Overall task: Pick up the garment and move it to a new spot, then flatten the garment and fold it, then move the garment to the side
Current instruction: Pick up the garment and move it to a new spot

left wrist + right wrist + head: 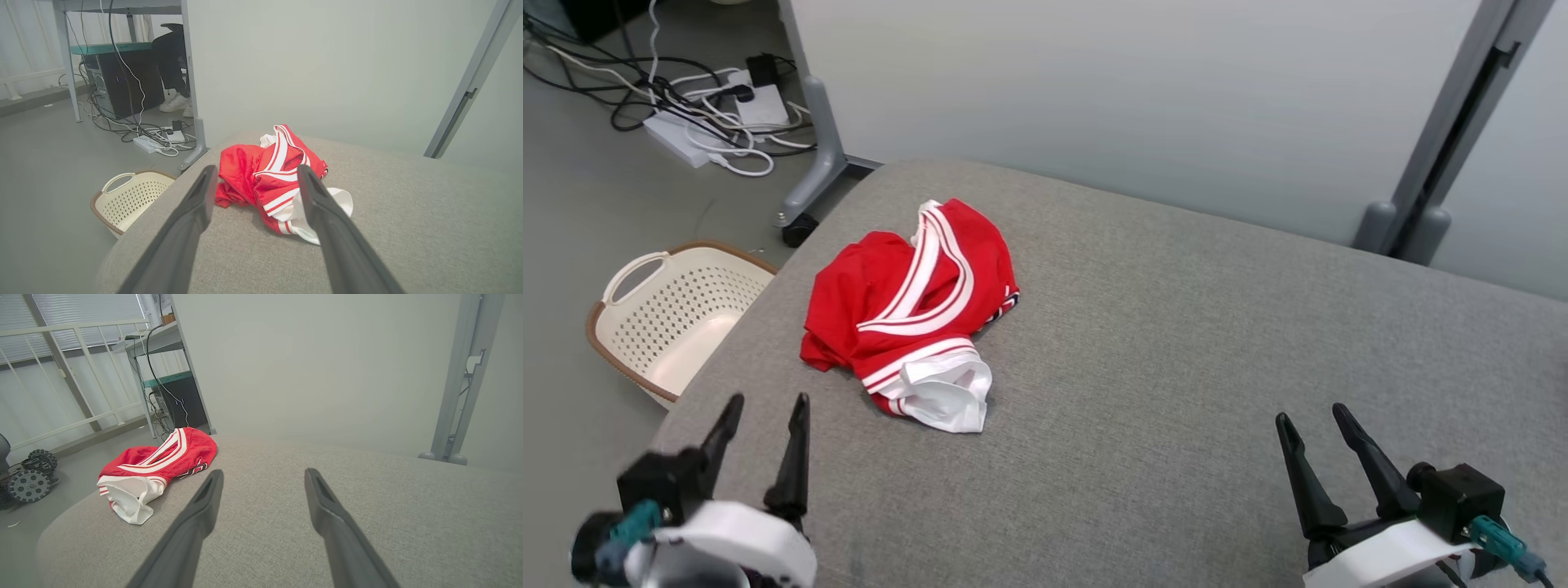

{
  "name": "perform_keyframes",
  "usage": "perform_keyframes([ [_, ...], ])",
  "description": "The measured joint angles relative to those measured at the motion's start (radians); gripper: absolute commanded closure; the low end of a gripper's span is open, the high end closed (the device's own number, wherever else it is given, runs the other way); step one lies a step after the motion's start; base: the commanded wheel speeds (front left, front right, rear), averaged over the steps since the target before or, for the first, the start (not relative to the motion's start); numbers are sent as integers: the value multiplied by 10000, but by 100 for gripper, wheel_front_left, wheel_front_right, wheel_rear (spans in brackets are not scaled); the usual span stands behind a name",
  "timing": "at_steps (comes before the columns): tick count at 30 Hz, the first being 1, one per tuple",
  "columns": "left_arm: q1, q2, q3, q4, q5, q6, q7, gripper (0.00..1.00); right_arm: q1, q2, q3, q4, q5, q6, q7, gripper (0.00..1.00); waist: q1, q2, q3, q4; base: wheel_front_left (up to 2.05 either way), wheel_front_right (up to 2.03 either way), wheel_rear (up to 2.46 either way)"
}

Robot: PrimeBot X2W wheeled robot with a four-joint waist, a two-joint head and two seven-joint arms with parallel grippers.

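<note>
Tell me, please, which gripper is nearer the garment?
The left gripper: the garment lies just ahead of it, whereas the right gripper sits well off to the side.

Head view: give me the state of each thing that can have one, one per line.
garment: crumpled in a heap on the grey surface, unfolded, not held.
left gripper: open, empty, short of the garment.
right gripper: open, empty, well clear of the garment.
basket: upright on the floor, looks empty.
</note>
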Motion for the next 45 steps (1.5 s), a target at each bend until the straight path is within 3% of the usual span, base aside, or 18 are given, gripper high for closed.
perform_keyframes([
  [7, -1579, 466, 226, 506, -978, -523, 1927, 0, -347, -132, 117, -35, 25, 0, 0, 0, 0, 0, 556, -529, 0, 0, 0],
  [14, -3060, 978, 353, 2027, -1927, -874, 4098, 0, -812, -305, 284, -54, 107, 0, 0, 0, 0, 0, 1151, -1204, 0, 0, 0],
  [22, -3904, 1450, 433, 3476, -2665, -1181, 5735, 0, -1174, -456, 374, -84, 173, 0, 0, 0, 0, 0, 1708, -1938, 0, 0, 0],
  [37, -4458, 1916, 627, 4895, -3256, -909, 7244, 0, -1682, -665, 491, -151, 320, 0, 0, 0, 0, 0, 2703, -2969, 0, 0, 0],
  [39, -4473, 1921, 640, 4859, -3262, -928, 7137, 27, -1683, -677, 474, -136, 334, 0, 0, 0, 0, 0, 2685, -2965, 0, 0, 0],
  [40, -4491, 1921, 640, 4842, -3262, -941, 7097, 56, -1683, -673, 470, -127, 337, 0, 0, 0, 0, 0, 2668, -2956, 0, 0, 0],
  [41, -4504, 1925, 648, 4817, -3262, -941, 7012, 100, -1683, -665, 477, -119, 337, 0, 0, 0, 0, 0, 2647, -2943, 0, 0, 0],
  [45, -4545, 1919, 642, 4675, -3281, -959, 6922, 100, -1683, -637, 489, -84, 337, 0, 0, 0, 0, 0, 2540, -2867, 0, 0, 0],
])
